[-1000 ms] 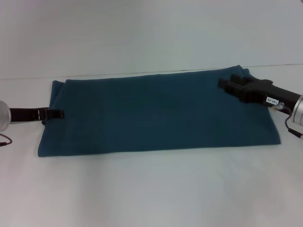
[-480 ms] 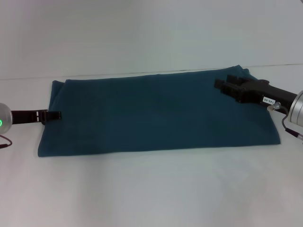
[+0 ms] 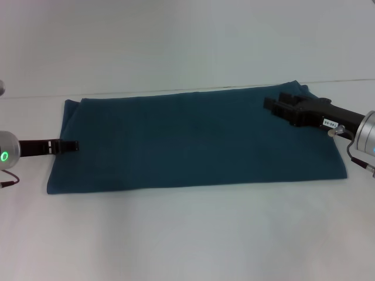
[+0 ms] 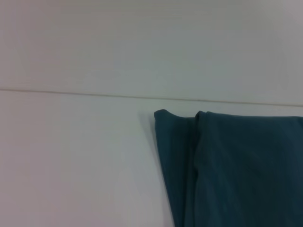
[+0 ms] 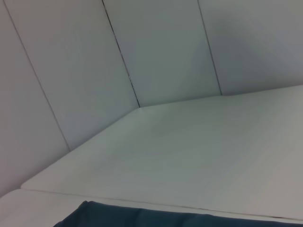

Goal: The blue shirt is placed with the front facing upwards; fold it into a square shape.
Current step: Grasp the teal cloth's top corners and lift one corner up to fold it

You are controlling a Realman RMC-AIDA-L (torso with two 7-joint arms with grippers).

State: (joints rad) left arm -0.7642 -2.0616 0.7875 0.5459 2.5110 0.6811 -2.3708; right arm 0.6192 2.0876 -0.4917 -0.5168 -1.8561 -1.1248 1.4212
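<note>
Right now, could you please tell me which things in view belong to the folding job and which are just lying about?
Part of the job:
- dark teal-blue cotton shirt, folded into a long rectangle
- left gripper at its left edge
- right gripper over its far right corner

Just there:
- plain white table; nothing else lies on it

The blue shirt (image 3: 193, 140) lay flat on the table (image 3: 187, 234), folded lengthwise. Left gripper (image 3: 74, 144) sat at its left edge; right gripper (image 3: 274, 102) over its far right corner, shirt spreading between both fingertips.
</note>
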